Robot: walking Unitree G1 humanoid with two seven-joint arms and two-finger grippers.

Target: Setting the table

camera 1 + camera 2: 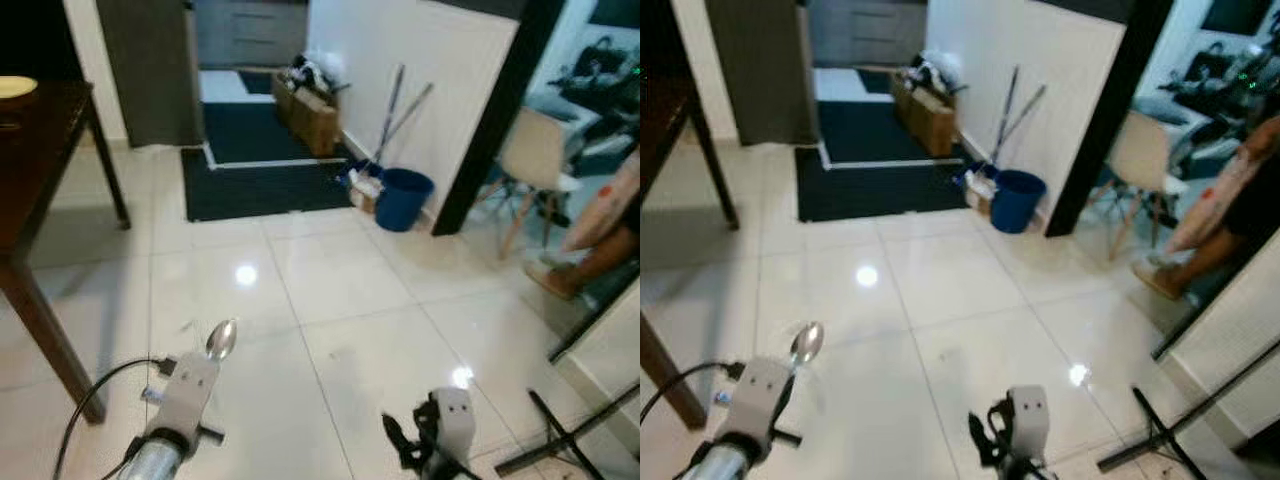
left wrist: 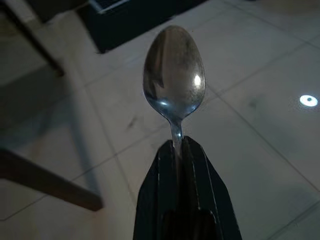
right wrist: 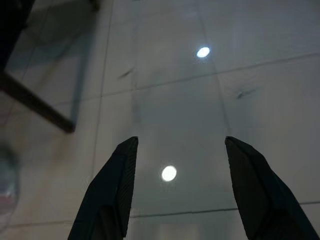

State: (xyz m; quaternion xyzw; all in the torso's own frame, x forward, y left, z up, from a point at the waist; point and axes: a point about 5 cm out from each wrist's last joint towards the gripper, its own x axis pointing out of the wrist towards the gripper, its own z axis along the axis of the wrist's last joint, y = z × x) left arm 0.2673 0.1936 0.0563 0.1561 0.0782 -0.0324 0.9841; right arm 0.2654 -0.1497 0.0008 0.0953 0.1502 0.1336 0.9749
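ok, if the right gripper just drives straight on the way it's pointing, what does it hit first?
Most likely bare floor tile. The right gripper, fingers spread, aims down at the white tiles. The dark table's leg sits off to one side, seemingly outside that line, though depth is unclear.

glossy white tile floor [image 1: 330, 300], dark rug [image 1: 260, 170], white wall [image 1: 430, 70], blue bucket [image 1: 404, 198].
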